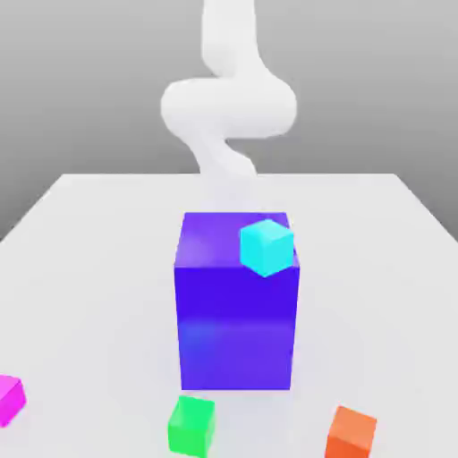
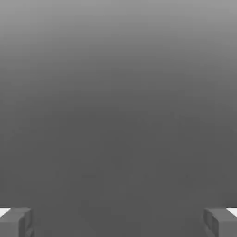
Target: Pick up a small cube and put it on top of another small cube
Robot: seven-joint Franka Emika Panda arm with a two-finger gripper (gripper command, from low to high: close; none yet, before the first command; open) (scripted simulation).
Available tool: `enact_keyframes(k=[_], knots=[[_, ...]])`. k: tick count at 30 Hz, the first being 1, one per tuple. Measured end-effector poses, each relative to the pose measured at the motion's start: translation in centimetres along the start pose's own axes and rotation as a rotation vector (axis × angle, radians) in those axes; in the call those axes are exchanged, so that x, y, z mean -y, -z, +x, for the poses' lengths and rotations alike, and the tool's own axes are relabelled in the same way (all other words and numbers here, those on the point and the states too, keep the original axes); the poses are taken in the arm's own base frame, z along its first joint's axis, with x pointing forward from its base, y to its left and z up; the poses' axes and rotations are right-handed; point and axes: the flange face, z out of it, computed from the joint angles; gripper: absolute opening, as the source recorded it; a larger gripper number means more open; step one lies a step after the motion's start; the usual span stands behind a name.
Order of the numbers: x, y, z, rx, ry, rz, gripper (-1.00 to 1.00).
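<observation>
sitting wide open and empty, the tool (image 2: 118,222). small magenta cube (image 1: 9,399) rests on the surface (image 1: 98,268), well apart from the cyan cube (image 1: 267,247).

The white arm (image 1: 228,98) rises in a curl at the table's far edge, its gripper (image 2: 118,222) spread wide (nothing held).
</observation>
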Motion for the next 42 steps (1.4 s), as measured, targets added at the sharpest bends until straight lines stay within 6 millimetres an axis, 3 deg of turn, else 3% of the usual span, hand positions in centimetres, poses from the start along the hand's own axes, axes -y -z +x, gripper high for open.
enact_keyframes(k=[5, 10, 15, 17, 22, 29, 32, 34, 35, 42], knots=[[-2.8, -9.3, 2.9, -0.028, -0.245, -0.190, 0.00], [-8.0, -17.9, 5.6, -0.054, -0.489, -0.352, 0.00], [-15.1, -25.5, 7.3, -0.074, -0.740, -0.496, 0.00], [-18.7, -28.1, 8.0, -0.085, -0.853, -0.551, 0.00], [-27.4, -33.9, 7.9, -0.096, -1.123, -0.668, 0.00], [-38.4, -40.1, 5.0, -0.087, -1.507, -0.797, 0.00], [-41.6, -42.9, 3.3, -0.085, -1.585, -0.817, 0.00], [-43.2, -45.0, 1.9, -0.085, -1.592, -0.820, 0.00], [-43.7, -45.7, 1.5, -0.085, -1.593, -0.821, -1.00], [-43.7, -45.6, 1.5, -0.086, -1.595, -0.819, -1.00]])
